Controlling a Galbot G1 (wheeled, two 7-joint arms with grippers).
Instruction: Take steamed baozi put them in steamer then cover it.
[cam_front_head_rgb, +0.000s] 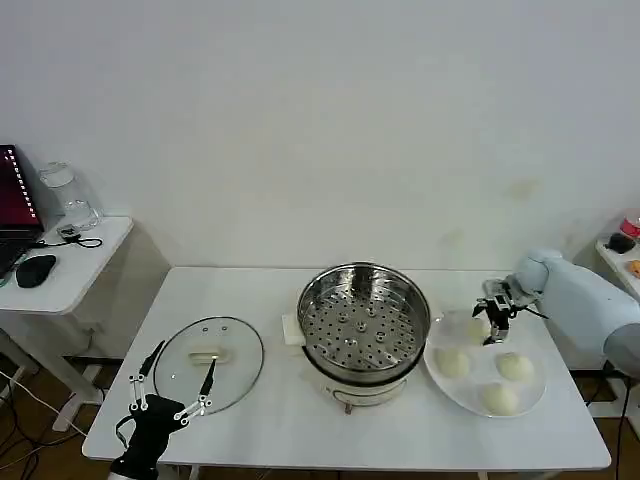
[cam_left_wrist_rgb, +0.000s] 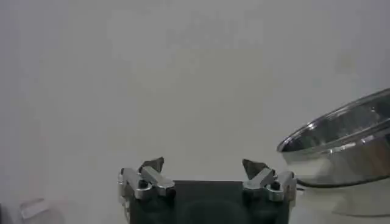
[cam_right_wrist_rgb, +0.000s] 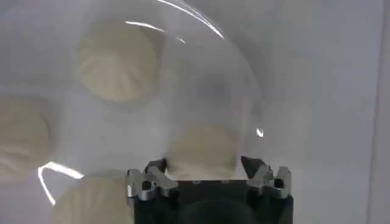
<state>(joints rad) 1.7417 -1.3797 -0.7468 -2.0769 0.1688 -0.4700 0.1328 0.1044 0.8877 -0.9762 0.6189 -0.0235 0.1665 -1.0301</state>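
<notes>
Plain white wall (cam_front_head_rgb: 330, 110), small side table (cam_front_head_rgb: 70, 275)

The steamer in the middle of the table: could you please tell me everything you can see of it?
The steamer is a round, shiny steel pot on a pale base, standing upright mid-table. Inside sits a tray dotted with holes, with no buns on it yet. It is uncovered: the glass lid lies flat on the table to its left, and the plate with four baozi is on its right. Neither tool touches it.
</notes>
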